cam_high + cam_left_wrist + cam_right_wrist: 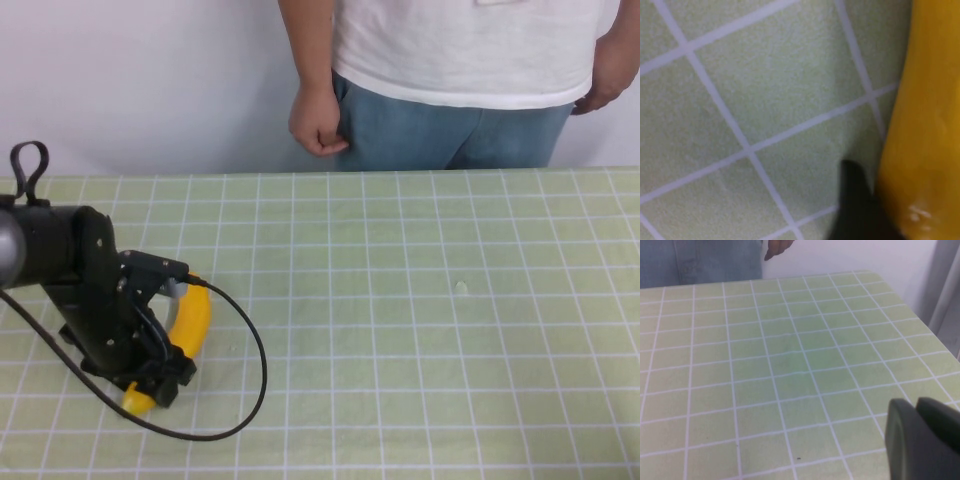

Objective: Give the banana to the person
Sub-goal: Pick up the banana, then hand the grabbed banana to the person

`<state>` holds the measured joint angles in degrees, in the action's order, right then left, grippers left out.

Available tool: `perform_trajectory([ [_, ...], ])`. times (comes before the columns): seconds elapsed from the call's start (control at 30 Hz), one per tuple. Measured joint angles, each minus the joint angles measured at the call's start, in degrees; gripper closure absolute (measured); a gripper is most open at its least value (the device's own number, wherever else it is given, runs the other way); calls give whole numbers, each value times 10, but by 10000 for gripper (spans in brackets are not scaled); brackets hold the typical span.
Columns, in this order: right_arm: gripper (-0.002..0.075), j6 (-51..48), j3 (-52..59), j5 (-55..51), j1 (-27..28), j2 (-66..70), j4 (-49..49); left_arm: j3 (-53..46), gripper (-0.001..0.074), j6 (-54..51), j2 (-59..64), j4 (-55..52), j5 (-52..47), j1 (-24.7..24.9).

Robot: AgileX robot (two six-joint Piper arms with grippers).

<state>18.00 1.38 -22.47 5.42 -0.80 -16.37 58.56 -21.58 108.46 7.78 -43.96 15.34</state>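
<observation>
One banana point(190, 318) under left hand point(150, 385), grip unclear; right hand point(922, 440) apart, grip unclear.

Just a table point(420, 330) covered in a pale green cloth with a white grid, plain white wall point(140, 80) behind it, soft even light all over.

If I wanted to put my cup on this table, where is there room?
Most of the checked table is bare, from the banana across to its right edge and up to the person. The near-left corner is crowded: the left gripper is down at the banana. The right gripper sits low at the right.
</observation>
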Motion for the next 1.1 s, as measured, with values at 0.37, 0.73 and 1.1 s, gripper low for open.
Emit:
perform_trajectory([
  [0.37, 736, 0, 0, 0, 0, 0, 0, 1, 449, -3, -23, -32, -27, 0],
  [0.73, 736, 0, 0, 0, 0, 0, 0, 9, 451, -102, -185, -56, -40, 0],
  [1.1, 736, 0, 0, 0, 0, 0, 0, 156, 451, -187, -248, -71, -137, 11],
])
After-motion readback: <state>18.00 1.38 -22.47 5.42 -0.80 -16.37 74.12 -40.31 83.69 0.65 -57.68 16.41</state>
